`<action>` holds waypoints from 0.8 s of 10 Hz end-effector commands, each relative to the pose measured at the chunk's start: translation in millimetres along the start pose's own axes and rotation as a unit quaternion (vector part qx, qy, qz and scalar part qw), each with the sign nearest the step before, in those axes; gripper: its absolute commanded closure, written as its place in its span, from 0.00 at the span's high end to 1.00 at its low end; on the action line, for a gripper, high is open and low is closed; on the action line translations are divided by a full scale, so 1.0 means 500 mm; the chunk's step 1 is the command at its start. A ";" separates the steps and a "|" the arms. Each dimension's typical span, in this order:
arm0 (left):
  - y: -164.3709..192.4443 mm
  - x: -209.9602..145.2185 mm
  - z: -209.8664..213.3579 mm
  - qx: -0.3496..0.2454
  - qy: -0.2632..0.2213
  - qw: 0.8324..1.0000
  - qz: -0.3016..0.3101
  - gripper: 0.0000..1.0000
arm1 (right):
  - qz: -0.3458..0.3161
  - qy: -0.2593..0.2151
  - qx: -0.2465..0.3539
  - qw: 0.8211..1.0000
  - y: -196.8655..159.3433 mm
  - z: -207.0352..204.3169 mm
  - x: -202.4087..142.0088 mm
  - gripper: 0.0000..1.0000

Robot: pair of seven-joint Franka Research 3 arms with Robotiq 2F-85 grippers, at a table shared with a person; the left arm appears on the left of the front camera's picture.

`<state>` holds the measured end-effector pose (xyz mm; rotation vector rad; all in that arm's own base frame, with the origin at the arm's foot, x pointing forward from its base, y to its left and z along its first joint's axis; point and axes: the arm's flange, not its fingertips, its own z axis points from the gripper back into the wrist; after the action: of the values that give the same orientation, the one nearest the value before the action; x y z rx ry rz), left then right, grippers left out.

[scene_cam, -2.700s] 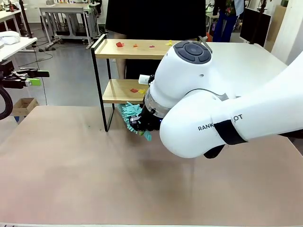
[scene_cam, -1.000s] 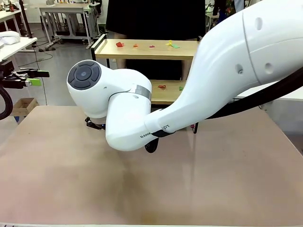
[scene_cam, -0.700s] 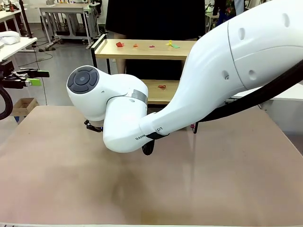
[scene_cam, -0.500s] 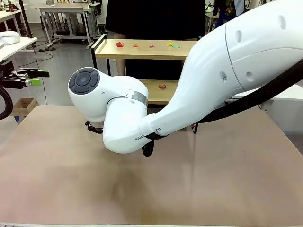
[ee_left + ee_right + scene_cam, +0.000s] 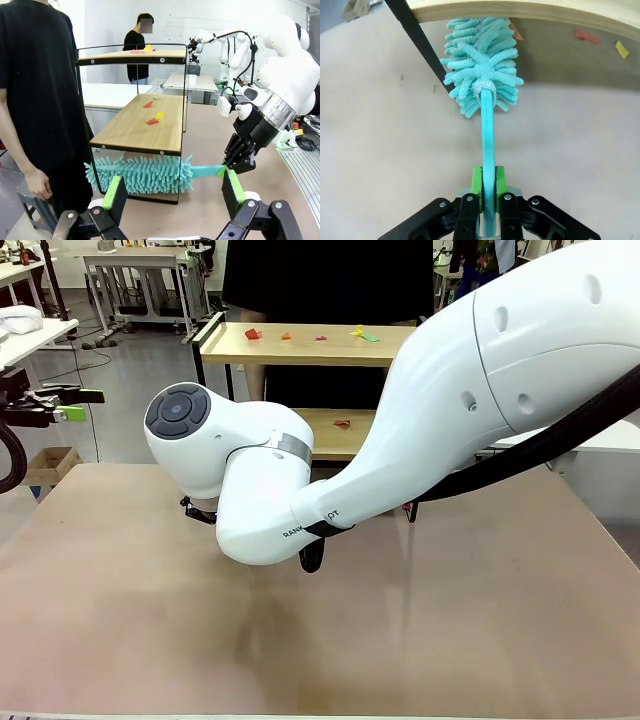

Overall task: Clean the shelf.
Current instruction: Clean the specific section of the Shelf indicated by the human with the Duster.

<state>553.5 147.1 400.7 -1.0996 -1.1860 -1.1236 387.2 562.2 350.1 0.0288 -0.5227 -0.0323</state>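
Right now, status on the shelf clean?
Right jaws shut on duster handle; left jaws open, empty. Duster head under shelf's lower board; scraps on both boards. Person beside shelf.

Lab or workshop — rows of white worktables (image 5: 140, 257), bare grey floor (image 5: 140, 390)

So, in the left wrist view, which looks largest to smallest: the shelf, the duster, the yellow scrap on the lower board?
1. shelf
2. duster
3. yellow scrap
The yellow scrap sits farther from the camera than the duster, but the order is safe.
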 end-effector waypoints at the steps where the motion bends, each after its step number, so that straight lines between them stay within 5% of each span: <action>1: -0.003 0.008 0.001 0.001 -0.001 1.000 -0.004 1.00 | 0.005 -0.006 0.003 1.000 0.001 0.004 0.002 0.13; 8: -0.003 0.008 0.001 0.001 -0.001 1.000 -0.004 1.00 | -0.014 0.023 0.025 0.999 -0.143 -0.019 -0.039 0.13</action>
<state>553.5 147.1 400.7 -1.0995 -1.1860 -1.1237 381.1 515.4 325.3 0.0690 -0.4826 -0.0255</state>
